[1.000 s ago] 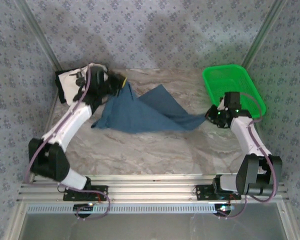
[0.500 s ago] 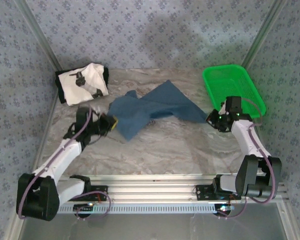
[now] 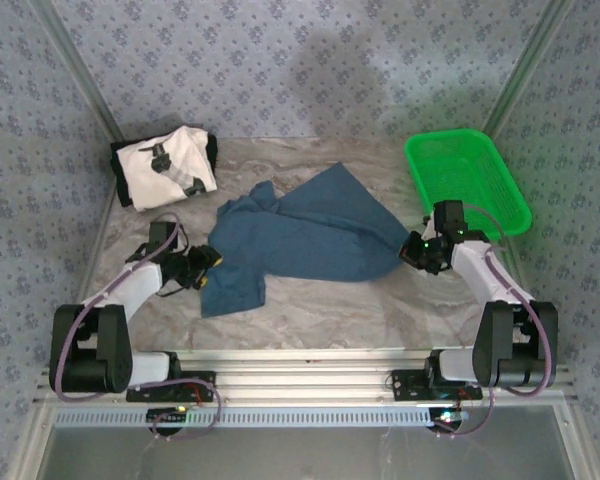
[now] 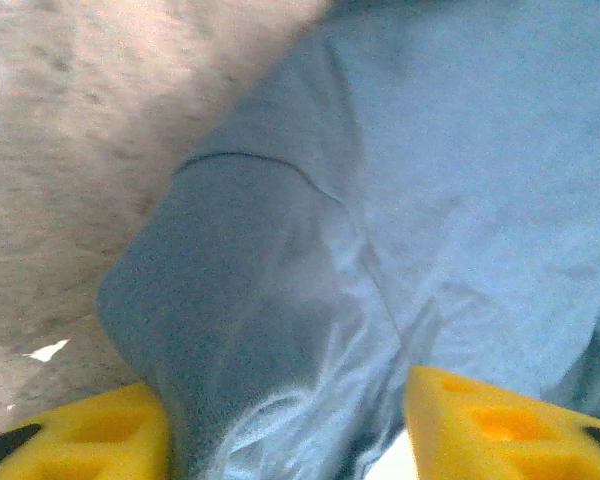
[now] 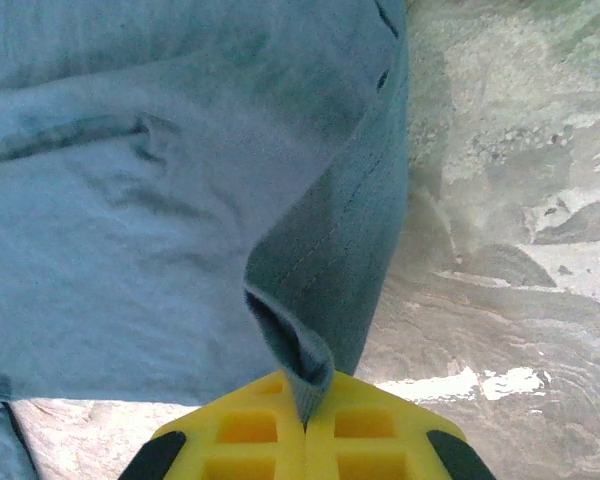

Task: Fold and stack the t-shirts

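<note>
white t-shirt (image 3: 165,165): compact bundle at far-left corner of desk (image 3: 320,305); looks folded, likely done
blue t-shirt (image 3: 305,235): mid-desk, spread loose and rumpled, unfolded, apart from the white one
left tool (image 3: 202,268): at shirt's near-left corner, fingers apart, cloth lying between them, not pinched
right tool (image 3: 412,250): fingers together, clamped on a hem fold at shirt's right edge
progress: about halfway, my guess
left to do: flatten and fold blue, then stack the two

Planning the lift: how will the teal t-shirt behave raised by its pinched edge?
Likely floppy: the teal t-shirt lies creased and bunched, so it should drape from the right gripper. Probably light: thin cloth at the pinch. Might drag across the table.
</note>
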Robot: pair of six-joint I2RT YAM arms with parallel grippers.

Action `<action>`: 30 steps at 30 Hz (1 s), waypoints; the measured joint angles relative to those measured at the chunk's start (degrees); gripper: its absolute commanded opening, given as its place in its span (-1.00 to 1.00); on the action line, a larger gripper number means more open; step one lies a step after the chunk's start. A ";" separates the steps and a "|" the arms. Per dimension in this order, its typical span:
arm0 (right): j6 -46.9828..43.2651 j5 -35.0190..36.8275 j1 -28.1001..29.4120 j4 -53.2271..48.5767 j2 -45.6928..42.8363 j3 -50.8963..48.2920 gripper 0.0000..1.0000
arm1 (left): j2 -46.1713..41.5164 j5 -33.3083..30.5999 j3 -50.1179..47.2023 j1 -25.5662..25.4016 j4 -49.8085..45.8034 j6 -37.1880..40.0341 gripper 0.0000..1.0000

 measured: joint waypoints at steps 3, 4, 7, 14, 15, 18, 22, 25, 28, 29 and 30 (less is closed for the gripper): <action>-0.50 0.02 0.70 -0.42 0.17 0.37 -1.00 | -3.52 -2.45 2.69 0.20 -8.15 0.83 0.41; -0.70 0.02 0.92 -0.55 0.17 0.72 -1.00 | -6.47 -3.58 3.69 0.17 -11.56 0.85 0.43; -1.38 0.00 1.27 -0.68 0.17 1.53 -1.00 | -19.15 -6.62 6.01 -0.26 -21.57 0.48 0.41; -2.14 -0.04 1.33 -0.72 0.42 1.79 -1.00 | -30.64 -8.57 -3.85 -3.61 -30.21 -3.10 0.20; -2.16 -0.07 1.36 -0.72 0.57 1.88 -1.00 | -29.09 -8.96 -5.62 -5.11 -30.36 -3.67 0.20; -2.34 -0.04 1.57 -0.79 0.85 2.08 -1.00 | -23.17 -10.08 -7.23 -9.94 -29.55 -4.79 0.19; -2.56 -0.07 1.84 -0.94 0.98 2.60 -1.00 | -17.25 -12.31 -7.08 -13.18 -26.77 -5.29 0.18; -2.58 -0.07 2.01 -0.94 0.98 2.73 -1.00 | -14.95 -14.14 -6.73 -13.64 -24.98 -5.55 0.17; -2.58 -0.07 2.08 -0.94 1.01 2.73 -1.00 | -12.72 -15.78 -5.81 -13.64 -23.41 -5.55 0.14; -2.58 -0.07 2.16 -0.94 1.01 2.73 -1.00 | -11.96 -16.41 -5.46 -13.66 -22.82 -5.53 0.13; -2.58 -0.07 2.19 -0.94 1.01 2.73 -1.00 | -11.37 -16.94 -5.25 -13.66 -22.27 -5.53 0.10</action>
